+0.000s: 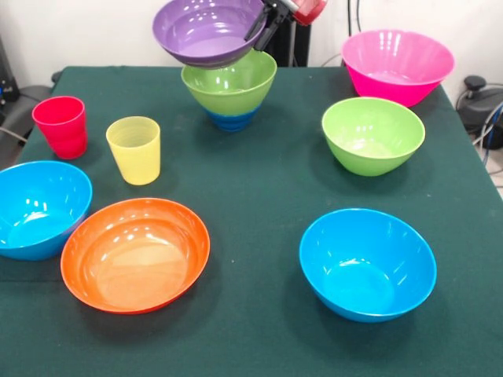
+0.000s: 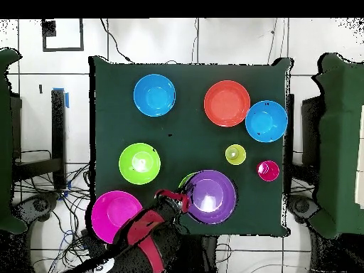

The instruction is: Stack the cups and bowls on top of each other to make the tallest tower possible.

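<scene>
My gripper [image 1: 263, 23] is shut on the right rim of the purple bowl [image 1: 206, 30] and holds it tilted, just above a lime green bowl [image 1: 229, 82]. That green bowl sits nested on the small dark blue bowl [image 1: 231, 120] at the table's far middle. In the overhead view the gripper [image 2: 183, 199] is at the purple bowl's [image 2: 211, 196] left edge, and the bowl covers most of the pile. The red cup [image 1: 60, 126] and the yellow cup [image 1: 134, 149] stand upright at the left.
Loose bowls lie open side up on the green table [image 1: 259, 181]: a big pink one [image 1: 397, 64] far right, a second lime green [image 1: 372, 133], a light blue [image 1: 367, 263] near right, an orange [image 1: 135, 253] near left and another light blue [image 1: 38, 208] at the left edge.
</scene>
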### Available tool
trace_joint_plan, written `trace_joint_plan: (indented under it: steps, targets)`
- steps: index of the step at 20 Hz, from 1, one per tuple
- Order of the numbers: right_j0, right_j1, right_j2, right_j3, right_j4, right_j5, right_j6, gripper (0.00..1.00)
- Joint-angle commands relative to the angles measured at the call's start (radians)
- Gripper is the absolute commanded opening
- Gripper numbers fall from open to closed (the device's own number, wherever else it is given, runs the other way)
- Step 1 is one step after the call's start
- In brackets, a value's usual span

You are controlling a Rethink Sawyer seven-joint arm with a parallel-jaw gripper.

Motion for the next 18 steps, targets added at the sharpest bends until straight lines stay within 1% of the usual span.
trace_joint_plan:
  steps: [1, 8, 11, 18]
  targets:
    - [0.022, 0.048, 0.093, 0.023, 0.067, -0.039, 0.161, 0.00]
    - [0.048, 0.067, 0.087, 0.020, 0.095, -0.033, 0.162, 0.00]
    - [0.070, 0.087, 0.080, 0.013, 0.119, -0.025, 0.163, 0.00]
    - [0.087, 0.091, 0.079, 0.016, 0.146, -0.016, 0.162, 0.00]
